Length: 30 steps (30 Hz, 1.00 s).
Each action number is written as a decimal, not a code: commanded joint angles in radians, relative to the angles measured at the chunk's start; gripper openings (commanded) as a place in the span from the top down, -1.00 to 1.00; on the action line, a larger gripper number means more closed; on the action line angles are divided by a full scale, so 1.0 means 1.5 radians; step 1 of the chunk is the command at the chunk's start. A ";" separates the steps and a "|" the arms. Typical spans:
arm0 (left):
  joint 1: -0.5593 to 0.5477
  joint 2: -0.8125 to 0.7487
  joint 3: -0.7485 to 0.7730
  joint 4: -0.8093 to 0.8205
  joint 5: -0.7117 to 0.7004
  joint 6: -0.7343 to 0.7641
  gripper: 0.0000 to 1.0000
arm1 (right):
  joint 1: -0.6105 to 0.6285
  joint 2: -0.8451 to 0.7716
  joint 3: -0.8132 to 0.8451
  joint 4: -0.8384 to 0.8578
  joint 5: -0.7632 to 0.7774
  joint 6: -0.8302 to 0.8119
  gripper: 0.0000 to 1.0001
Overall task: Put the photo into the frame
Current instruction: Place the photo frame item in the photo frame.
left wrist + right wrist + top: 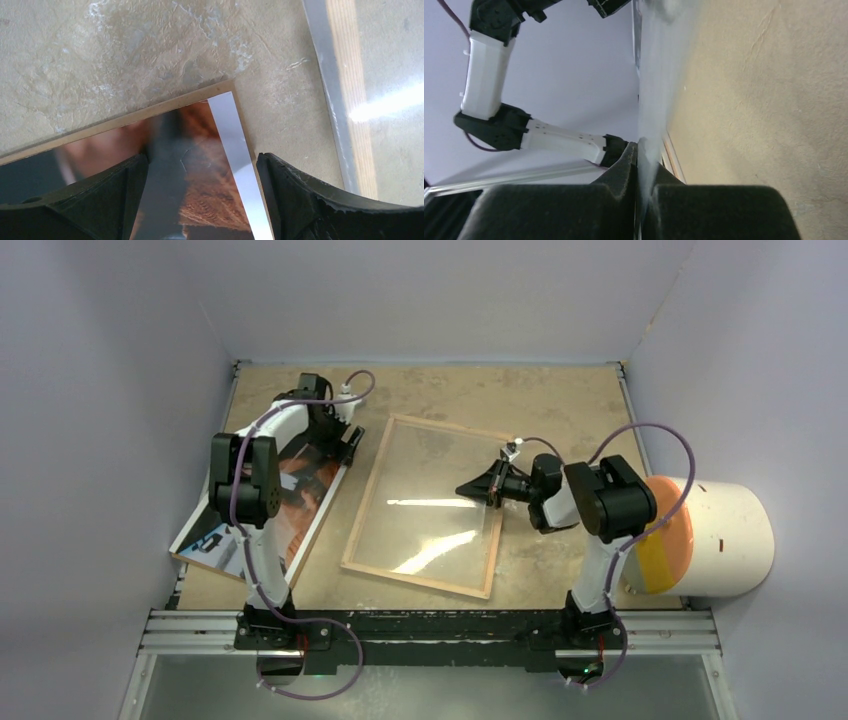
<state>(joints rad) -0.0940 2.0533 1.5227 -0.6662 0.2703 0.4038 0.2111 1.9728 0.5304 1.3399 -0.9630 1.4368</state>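
Clearly the left arm is nearer. The large glossy dark photo with orange-brown patches and a white border (305,490) lies at the left of the top view on a plain brown board (125,121). Its long axis runs from lower left to upper right, just beside the thin wood-coloured rectangular frame (370,490) in the centre. The left gripper (202,160) has its jaws apart, one on each side of the photo's upper right corner. The right wrist view shows the right gripper (640,150) pressed together on what seems a clear thin sheet (659,75).
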 commanded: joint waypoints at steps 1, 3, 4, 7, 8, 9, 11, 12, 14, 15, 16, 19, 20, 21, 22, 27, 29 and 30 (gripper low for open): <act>-0.010 -0.001 -0.010 0.018 0.018 0.003 -0.70 | 0.001 -0.077 0.050 -0.259 0.040 -0.222 1.00; -0.014 -0.001 -0.011 0.019 0.021 0.002 -0.70 | 0.001 -0.092 0.066 -0.346 0.054 -0.267 1.00; -0.014 -0.001 -0.011 0.020 0.022 0.003 -0.70 | 0.000 -0.095 0.067 -0.357 0.056 -0.274 1.00; -0.020 0.001 -0.014 0.023 0.026 0.002 -0.70 | -0.002 -0.095 0.069 -0.368 0.062 -0.276 1.00; -0.023 0.002 -0.016 0.024 0.026 0.002 -0.70 | -0.002 -0.092 0.069 -0.369 0.062 -0.276 1.00; -0.026 0.003 -0.019 0.026 0.026 0.002 -0.70 | -0.003 -0.086 0.072 -0.368 0.059 -0.274 1.00; -0.032 0.003 -0.024 0.031 0.025 0.003 -0.70 | -0.003 -0.076 0.074 -0.362 0.054 -0.264 1.00; -0.034 0.003 -0.025 0.033 0.025 0.002 -0.70 | -0.003 -0.072 0.075 -0.362 0.054 -0.260 1.00; -0.038 0.004 -0.026 0.034 0.025 0.004 -0.70 | -0.005 -0.071 0.072 -0.362 0.054 -0.256 1.00; -0.040 0.004 -0.026 0.034 0.022 0.005 -0.70 | -0.005 -0.071 0.071 -0.361 0.054 -0.254 1.00; -0.041 0.004 -0.027 0.034 0.020 0.007 -0.70 | -0.005 -0.073 0.069 -0.361 0.056 -0.252 1.00; -0.045 0.004 -0.028 0.036 0.019 0.008 -0.70 | -0.006 -0.075 0.067 -0.359 0.056 -0.247 1.00; -0.045 0.004 -0.029 0.037 0.018 0.009 -0.70 | -0.006 -0.075 0.067 -0.359 0.055 -0.247 1.00; -0.046 0.004 -0.031 0.038 0.018 0.009 -0.70 | -0.007 -0.073 0.069 -0.360 0.055 -0.246 1.00; -0.047 0.004 -0.032 0.039 0.017 0.009 -0.70 | -0.008 -0.071 0.069 -0.360 0.054 -0.244 1.00; -0.048 0.004 -0.034 0.042 0.015 0.010 -0.70 | -0.014 -0.071 0.069 -0.381 0.057 -0.246 1.00; -0.048 0.005 -0.033 0.043 0.013 0.010 -0.70 | -0.018 -0.074 0.070 -0.396 0.058 -0.255 1.00; -0.048 0.006 -0.033 0.043 0.012 0.010 -0.70 | -0.018 -0.075 0.072 -0.406 0.058 -0.261 1.00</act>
<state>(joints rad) -0.1589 2.0533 1.4956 -0.5919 0.2722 0.4114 0.1951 1.8633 0.6178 0.7834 -0.8799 1.0725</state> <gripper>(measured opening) 0.854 0.004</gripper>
